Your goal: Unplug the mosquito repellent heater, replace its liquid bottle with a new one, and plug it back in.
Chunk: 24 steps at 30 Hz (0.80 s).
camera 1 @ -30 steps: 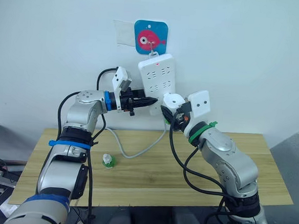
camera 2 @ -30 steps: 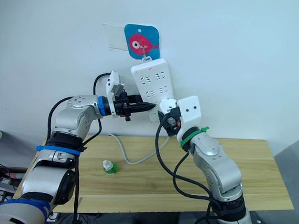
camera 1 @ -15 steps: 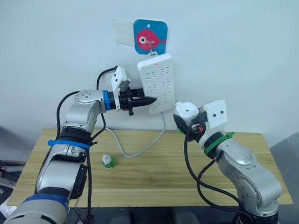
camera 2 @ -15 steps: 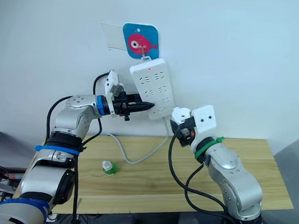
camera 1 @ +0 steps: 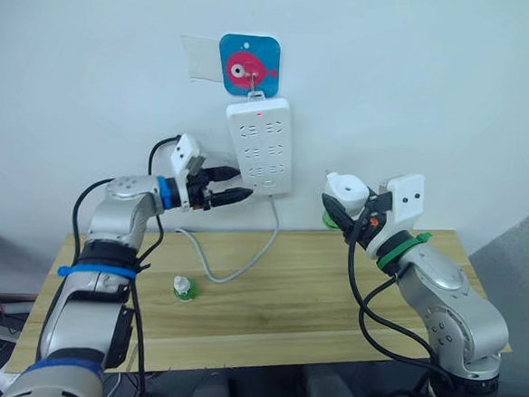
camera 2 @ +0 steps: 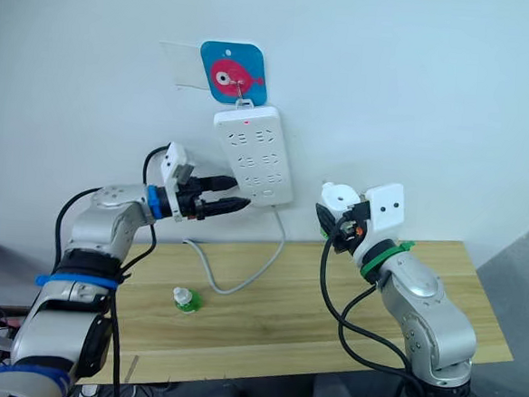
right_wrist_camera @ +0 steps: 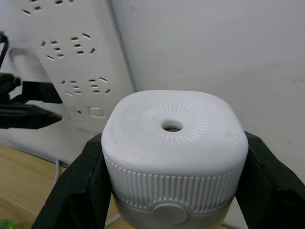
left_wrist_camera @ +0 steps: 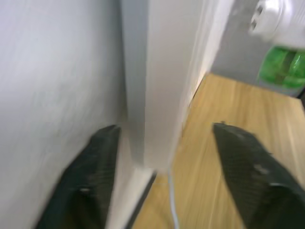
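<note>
The mosquito repellent heater [camera 1: 345, 190] is a small white rounded unit with a dark centre hole [right_wrist_camera: 172, 127]. It is unplugged and held in the air right of the white power strip [camera 1: 260, 146], with my right gripper [right_wrist_camera: 174, 157] shut on its sides. A green liquid bottle [camera 1: 332, 219] hangs under it. My left gripper [camera 1: 235, 184] is open at the strip's lower left edge, which lies between its fingers [left_wrist_camera: 95, 167] in the left wrist view. A second small green bottle [camera 1: 183, 288] with a white cap stands on the table.
The power strip hangs from a hook on a blue fish-pictured pad [camera 1: 248, 65] on the white wall. Its white cable [camera 1: 242, 262] loops down onto the wooden table [camera 1: 330, 298]. The table's front edge runs just ahead of me.
My right gripper has carried the heater away from the power strip, to the right. The left gripper has opened wider, and the strip hangs straighter.
</note>
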Tool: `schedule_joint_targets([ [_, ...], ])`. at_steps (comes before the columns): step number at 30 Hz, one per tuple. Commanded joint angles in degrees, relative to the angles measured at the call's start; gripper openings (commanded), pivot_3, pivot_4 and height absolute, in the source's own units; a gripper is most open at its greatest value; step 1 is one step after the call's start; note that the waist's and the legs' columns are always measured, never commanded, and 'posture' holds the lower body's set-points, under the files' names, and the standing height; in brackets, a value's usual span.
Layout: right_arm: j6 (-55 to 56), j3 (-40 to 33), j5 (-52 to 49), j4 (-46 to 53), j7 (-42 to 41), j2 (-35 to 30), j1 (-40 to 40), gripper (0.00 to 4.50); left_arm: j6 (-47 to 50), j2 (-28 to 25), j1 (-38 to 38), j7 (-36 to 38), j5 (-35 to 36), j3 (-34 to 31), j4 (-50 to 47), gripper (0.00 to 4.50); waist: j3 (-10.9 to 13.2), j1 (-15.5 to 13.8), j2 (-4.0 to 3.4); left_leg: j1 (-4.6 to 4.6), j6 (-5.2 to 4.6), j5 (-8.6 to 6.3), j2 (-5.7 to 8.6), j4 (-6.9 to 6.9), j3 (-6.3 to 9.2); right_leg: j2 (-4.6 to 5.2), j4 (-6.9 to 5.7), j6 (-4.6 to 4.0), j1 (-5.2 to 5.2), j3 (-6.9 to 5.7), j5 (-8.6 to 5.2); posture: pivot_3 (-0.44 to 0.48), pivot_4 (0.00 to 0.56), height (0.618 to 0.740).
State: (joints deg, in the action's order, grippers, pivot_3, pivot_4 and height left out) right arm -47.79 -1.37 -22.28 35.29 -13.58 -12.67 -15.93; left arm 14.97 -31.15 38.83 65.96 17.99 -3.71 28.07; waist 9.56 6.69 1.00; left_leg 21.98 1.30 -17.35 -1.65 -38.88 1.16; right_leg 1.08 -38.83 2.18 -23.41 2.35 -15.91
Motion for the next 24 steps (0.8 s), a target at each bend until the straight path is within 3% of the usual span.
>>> schedule_joint_targets([
  [1, 3.67, -2.11, -2.32, -0.33, -1.47, 0.87, 1.40, 2.97, 1.74, -2.32, -5.93, -2.15, 2.10, -3.19, -8.99, 4.47, 0.00, -0.07, 0.00, 0.00, 0.00, 0.00, -0.02, 0.01, 0.00, 0.00, 0.00, -0.01, 0.00, 0.01, -0.01, -0.114, 0.164, 0.740],
  [6, 3.92, -5.12, -5.51, -4.02, -1.10, 2.79, 0.72, 2.97, 6.59, -3.34, -20.60, -6.18, 6.22, -6.36, -28.17, 4.47, 0.04, -0.42, -0.02, 0.02, 0.01, 0.00, -0.24, 0.04, 0.01, 0.19, 0.00, -0.02, -0.02, 0.11, -0.03, -0.086, 0.163, 0.740],
  [11, -2.63, -12.54, -14.45, -7.66, 2.75, 7.12, -0.95, 2.97, -1.63, 1.11, -29.81, -14.12, 0.20, -0.92, -45.43, 4.47, 0.07, -2.39, 0.00, 0.02, 0.08, 0.04, -0.17, 0.04, 0.01, 0.40, -0.06, -0.02, 0.04, 0.15, -0.02, -0.060, 0.159, 0.740],
  [14, -7.54, -17.85, -22.28, -8.88, 7.58, 10.52, -2.19, 2.97, -5.37, 5.33, -29.24, -18.46, -3.15, 3.34, -47.85, 4.47, 0.08, -3.62, -0.02, 0.00, 0.19, 0.10, -0.07, 0.03, 0.06, 0.45, -0.11, -0.03, 0.10, 0.11, -0.01, -0.060, 0.160, 0.740],
  [18, -11.59, -26.28, -41.05, -11.10, 21.66, 17.14, -4.56, 2.97, -10.14, 12.06, -25.65, -24.10, -7.11, 8.44, -45.50, 4.47, 0.09, -3.59, -0.02, -0.01, 0.20, 0.11, 0.00, 0.02, 0.03, 0.38, -0.12, -0.02, 0.13, 0.12, 0.00, -0.077, 0.166, 0.740],
  [24, -8.76, -25.88, -64.92, -11.00, 37.01, 16.63, -1.63, 2.97, -11.08, 20.14, -22.04, -27.29, -6.56, 13.48, -41.12, 4.47, 0.10, -3.00, -0.05, 0.06, 0.19, 0.10, 0.06, 0.03, 0.02, 0.18, 0.02, -0.02, 0.12, 0.12, -0.01, -0.097, 0.168, 0.740],
])
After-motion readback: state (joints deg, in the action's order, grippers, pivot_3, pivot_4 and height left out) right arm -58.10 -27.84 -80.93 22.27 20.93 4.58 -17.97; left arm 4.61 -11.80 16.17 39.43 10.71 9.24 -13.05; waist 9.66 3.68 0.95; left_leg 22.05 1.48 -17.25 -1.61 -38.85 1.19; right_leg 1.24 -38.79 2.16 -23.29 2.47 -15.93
